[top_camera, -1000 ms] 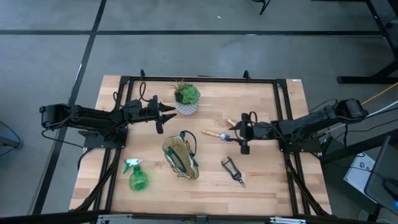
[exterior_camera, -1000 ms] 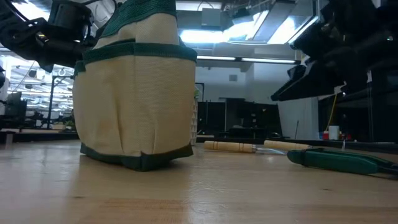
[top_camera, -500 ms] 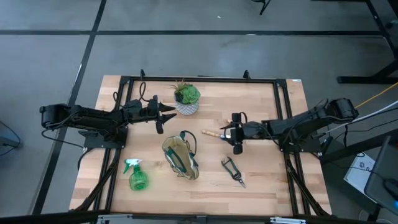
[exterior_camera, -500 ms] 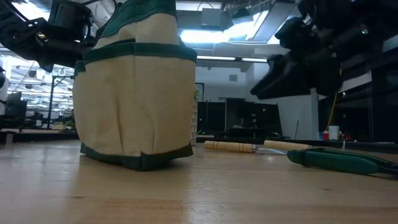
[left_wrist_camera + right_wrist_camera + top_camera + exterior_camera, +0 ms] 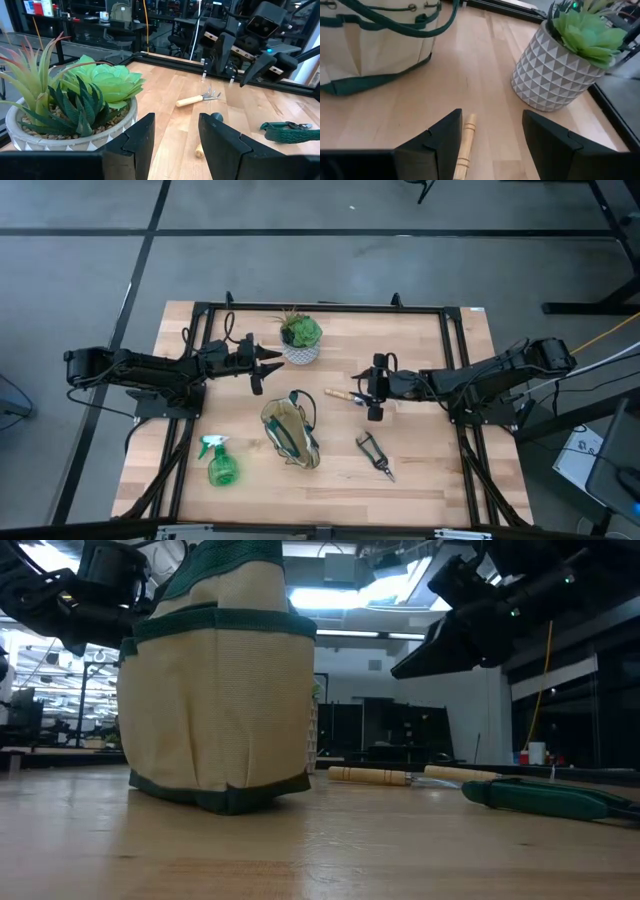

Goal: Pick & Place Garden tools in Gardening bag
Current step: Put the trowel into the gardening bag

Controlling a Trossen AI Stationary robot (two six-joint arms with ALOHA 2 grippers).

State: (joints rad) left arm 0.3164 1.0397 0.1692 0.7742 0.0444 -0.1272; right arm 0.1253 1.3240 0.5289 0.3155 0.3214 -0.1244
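**Right arm lining up on wooden-handled tool, nothing grasped yet**

Right gripper (image 5: 374, 387) hangs above the counter (image 5: 430, 470), fingers (image 5: 429, 145) spread and empty. In the right wrist view a light wooden handle (image 5: 464, 146) sits between them, lying flat on the wood. From above that tool (image 5: 343, 395) lies between the gripper and the gardening bag (image 5: 290, 432), just beside the fingertips.

Left gripper (image 5: 262, 363) waits near the potted plant (image 5: 300, 336), fingers apart, holding nothing.

Other tools all on the counter, outside the bag:
- small fork (image 5: 198, 98), seen from the left wrist
- pruner (image 5: 374, 454), right of the bag
- spray bottle (image 5: 219, 462), left of the bag, well apart

My read for the grasp:
- Handle runs roughly along the fingers' axis, so the jaws already close across it, not along it.
- Drop straight down, centred on the handle, off the metal end.
- It's round and will likely roll if one finger touches first.
- Bag is soft with loop handles (image 5: 395, 25) draped over the mouth; carry high and release over the opening.
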